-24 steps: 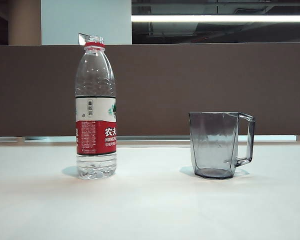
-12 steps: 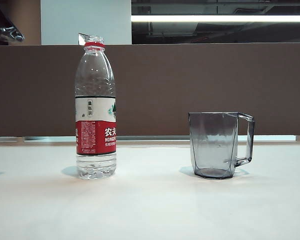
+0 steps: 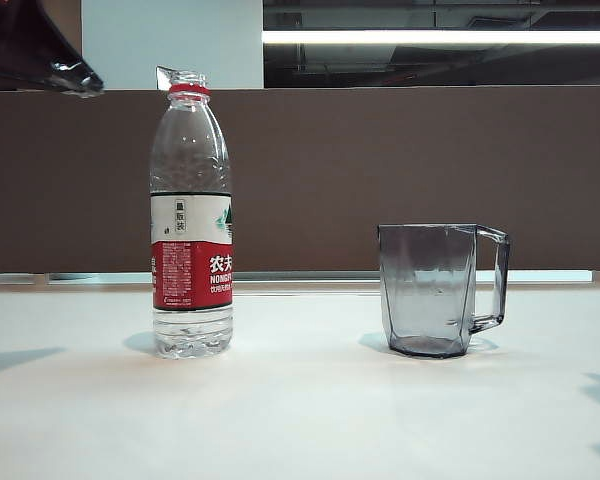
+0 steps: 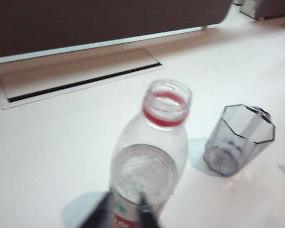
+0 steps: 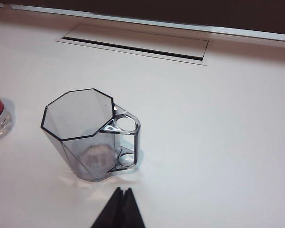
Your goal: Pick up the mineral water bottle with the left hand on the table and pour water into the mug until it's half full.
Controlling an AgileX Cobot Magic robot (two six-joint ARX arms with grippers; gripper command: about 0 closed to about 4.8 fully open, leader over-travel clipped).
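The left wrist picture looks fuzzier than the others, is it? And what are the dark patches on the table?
Left wrist view: yes, soft with blur, the mineral water bottle and left gripper smeared. Right wrist view: sharp, the mug crisp above the right gripper. Exterior view: a bright ceiling light, and faint grey shadows on the table at both edges.

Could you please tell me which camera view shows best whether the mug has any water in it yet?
The right wrist view: it looks down into the mug, whose bottom looks dry. The exterior view shows the mug side-on beside the mineral water bottle, with no waterline visible. The left wrist view shows it smaller and blurred.
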